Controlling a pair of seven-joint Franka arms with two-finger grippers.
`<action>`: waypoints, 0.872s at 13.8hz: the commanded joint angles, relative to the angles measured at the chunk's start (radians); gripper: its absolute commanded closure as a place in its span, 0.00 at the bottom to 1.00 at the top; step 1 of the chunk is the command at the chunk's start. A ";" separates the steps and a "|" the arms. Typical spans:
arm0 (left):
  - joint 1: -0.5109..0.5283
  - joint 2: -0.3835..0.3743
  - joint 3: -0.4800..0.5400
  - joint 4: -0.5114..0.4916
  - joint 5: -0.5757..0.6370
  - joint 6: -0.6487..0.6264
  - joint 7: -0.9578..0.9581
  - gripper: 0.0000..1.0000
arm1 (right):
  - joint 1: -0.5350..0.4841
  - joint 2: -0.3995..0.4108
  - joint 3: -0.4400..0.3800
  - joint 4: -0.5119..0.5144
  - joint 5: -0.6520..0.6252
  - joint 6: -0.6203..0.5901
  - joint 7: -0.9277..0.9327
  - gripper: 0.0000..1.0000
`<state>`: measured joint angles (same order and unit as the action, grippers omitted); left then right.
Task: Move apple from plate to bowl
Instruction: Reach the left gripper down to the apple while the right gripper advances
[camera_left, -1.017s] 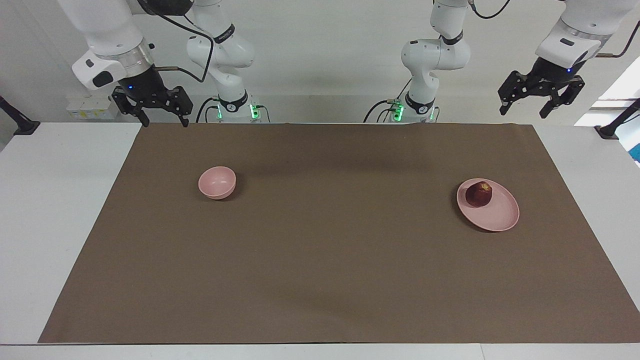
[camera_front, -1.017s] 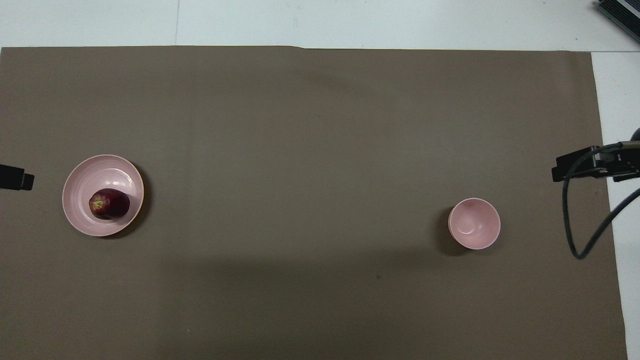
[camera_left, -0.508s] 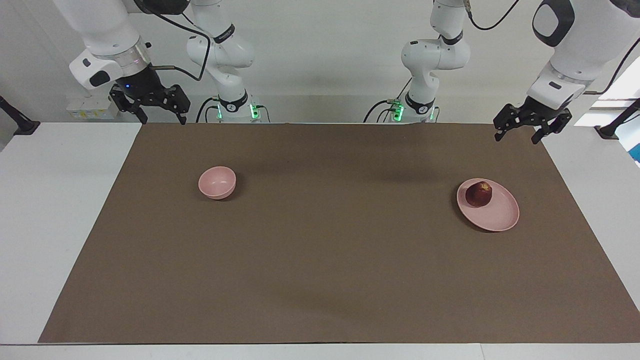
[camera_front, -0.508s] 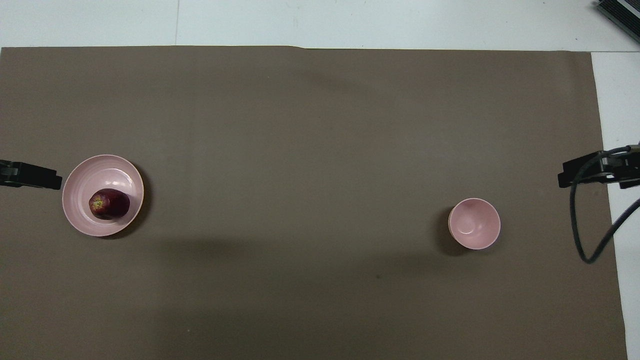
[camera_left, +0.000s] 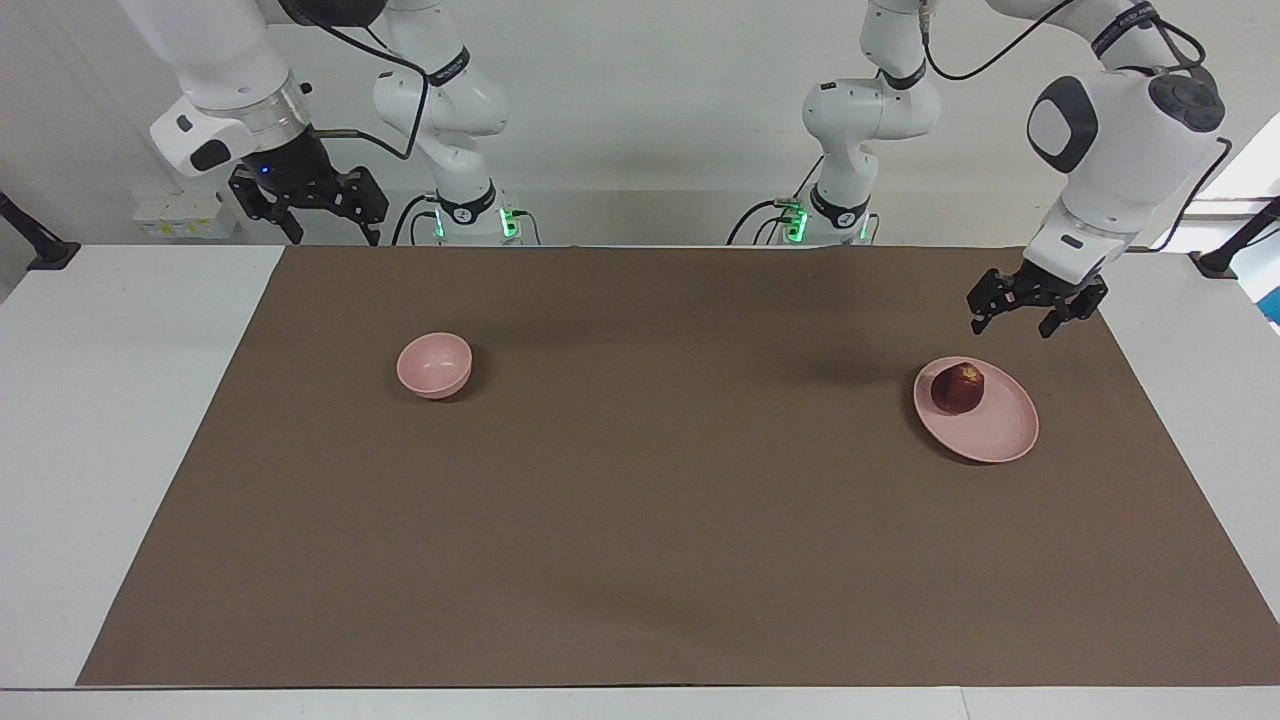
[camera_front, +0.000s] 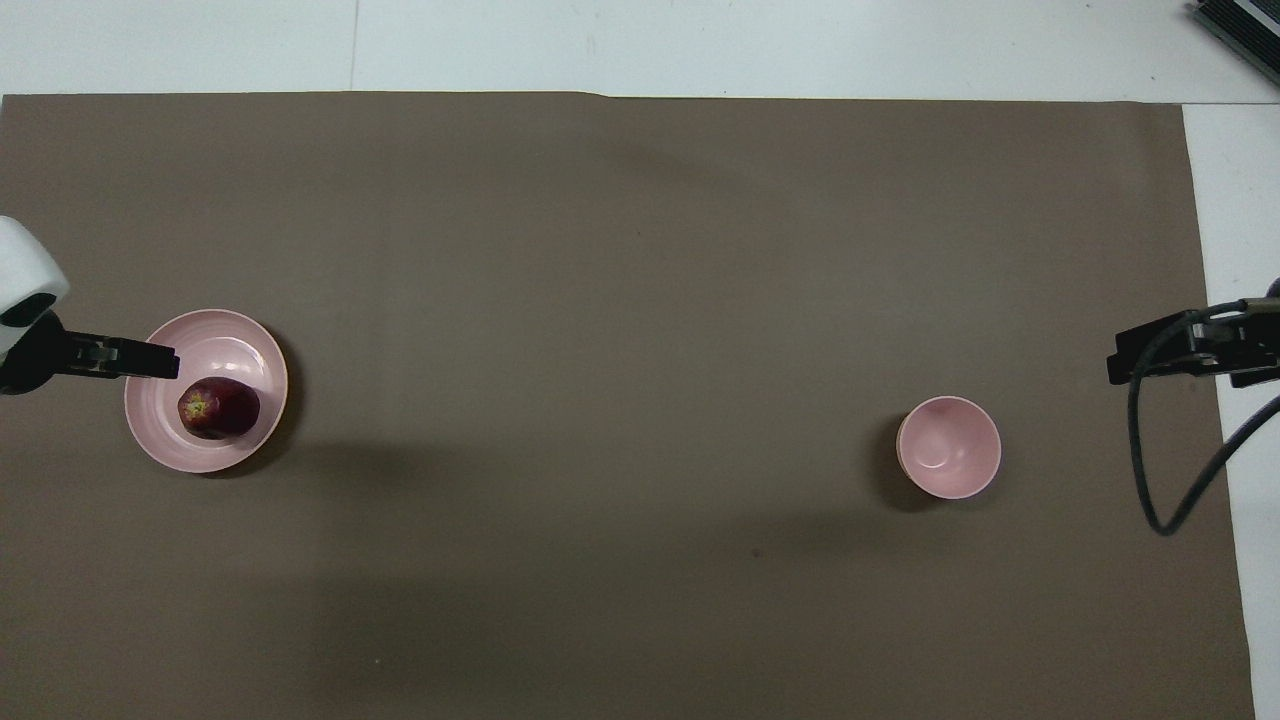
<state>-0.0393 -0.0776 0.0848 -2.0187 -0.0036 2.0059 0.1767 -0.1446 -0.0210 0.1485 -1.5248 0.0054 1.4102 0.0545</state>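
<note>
The dark red apple (camera_left: 958, 388) lies on the pale pink plate (camera_left: 995, 432) toward the left arm's end of the table; both also show in the overhead view, the apple (camera_front: 218, 408) on the plate (camera_front: 240, 340). The small pink bowl (camera_left: 434, 365) stands empty toward the right arm's end and shows from above too (camera_front: 948, 447). My left gripper (camera_left: 1012, 328) is open and empty in the air over the plate's rim, apart from the apple; from above (camera_front: 165, 361) it covers the rim. My right gripper (camera_left: 335, 238) is open and waits raised over the mat's edge (camera_front: 1125, 360).
A brown mat (camera_left: 640, 520) covers most of the white table (camera_left: 110, 420). A black cable (camera_front: 1150, 480) hangs from the right arm over the mat's edge beside the bowl. The two arm bases (camera_left: 470, 215) stand at the robots' edge of the table.
My left gripper has come down and moved in from the table's end to the plate's rim. My right gripper has shifted only slightly. Apple, plate and bowl have not moved.
</note>
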 joint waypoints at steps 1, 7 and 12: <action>0.019 -0.019 -0.005 -0.118 -0.006 0.140 0.014 0.00 | 0.017 -0.030 0.005 -0.052 0.007 0.010 0.059 0.00; 0.042 0.053 -0.007 -0.297 -0.012 0.436 0.014 0.00 | 0.086 -0.022 0.005 -0.113 0.024 0.104 0.154 0.00; 0.044 0.075 -0.007 -0.305 -0.013 0.456 0.014 0.50 | 0.117 -0.016 0.005 -0.133 0.024 0.135 0.191 0.00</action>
<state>-0.0075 0.0131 0.0852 -2.3101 -0.0055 2.4554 0.1767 -0.0227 -0.0210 0.1517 -1.6313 0.0150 1.5171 0.2295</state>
